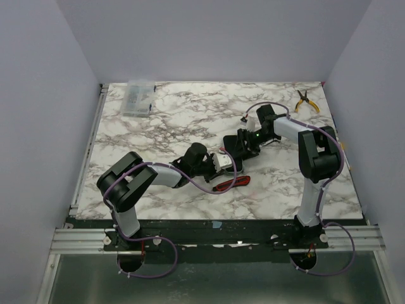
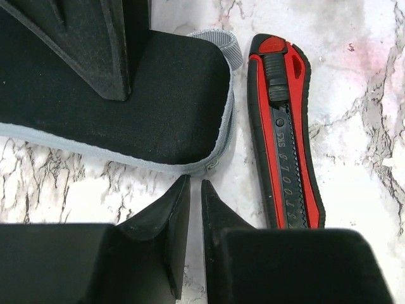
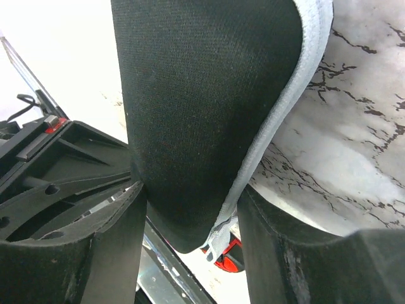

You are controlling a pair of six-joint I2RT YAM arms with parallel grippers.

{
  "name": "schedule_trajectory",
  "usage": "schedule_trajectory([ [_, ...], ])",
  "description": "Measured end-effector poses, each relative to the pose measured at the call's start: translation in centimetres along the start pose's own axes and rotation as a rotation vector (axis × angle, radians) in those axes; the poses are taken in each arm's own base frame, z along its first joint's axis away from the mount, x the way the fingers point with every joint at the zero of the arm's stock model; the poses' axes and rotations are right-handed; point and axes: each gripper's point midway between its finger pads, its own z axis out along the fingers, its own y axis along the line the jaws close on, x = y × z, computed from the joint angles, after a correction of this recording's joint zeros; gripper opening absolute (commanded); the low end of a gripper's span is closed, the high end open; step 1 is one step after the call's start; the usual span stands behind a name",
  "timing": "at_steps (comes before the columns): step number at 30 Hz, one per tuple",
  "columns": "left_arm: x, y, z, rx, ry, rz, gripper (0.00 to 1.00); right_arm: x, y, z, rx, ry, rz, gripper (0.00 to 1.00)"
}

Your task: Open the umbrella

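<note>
Two grippers meet near the middle of the desk (image 2: 361, 145). The left gripper (image 2: 195, 190) is almost closed, with only a thin slit between its fingers and nothing inside the slit. Its tips stand just beside the zipped edge of a flat pouch (image 2: 158, 95), black with a grey border, and they do not touch it.

The right gripper (image 3: 190, 190) comes from the opposite side. The narrow end of the pouch stands between its two fingers (image 3: 278, 253), which sit against the fabric edges on both sides. Whether they already press firmly, I cannot tell. In the left wrist view one finger of this gripper covers part of the black fabric.

A red-and-black utility knife (image 2: 285, 139) lies on the desk just beside the left gripper and alongside the pouch. It is very near the pouch, but contact is not clear.

The umbrella does not show as such in any view, so I cannot say where it is.

Well apart from both grippers, at the far edge of the desk, lie yellow-handled pliers (image 1: 307, 101) beyond the right gripper and a clear plastic box (image 1: 138, 98) beyond the left one.
</note>
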Motion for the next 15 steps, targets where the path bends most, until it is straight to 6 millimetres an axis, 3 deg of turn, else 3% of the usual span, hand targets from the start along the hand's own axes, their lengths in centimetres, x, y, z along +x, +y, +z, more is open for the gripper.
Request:
schedule_trajectory([
  [6,0.2,0.1,0.0,-0.020,0.008,-0.044,0.33,0.0,-0.1,0.2,-0.013,-0.011,0.023,0.36],
  [15,1.1,0.0,0.4,-0.061,0.040,-0.137,0.34,0.3,0.1,0.3,-0.026,-0.073,0.066,0.36],
])
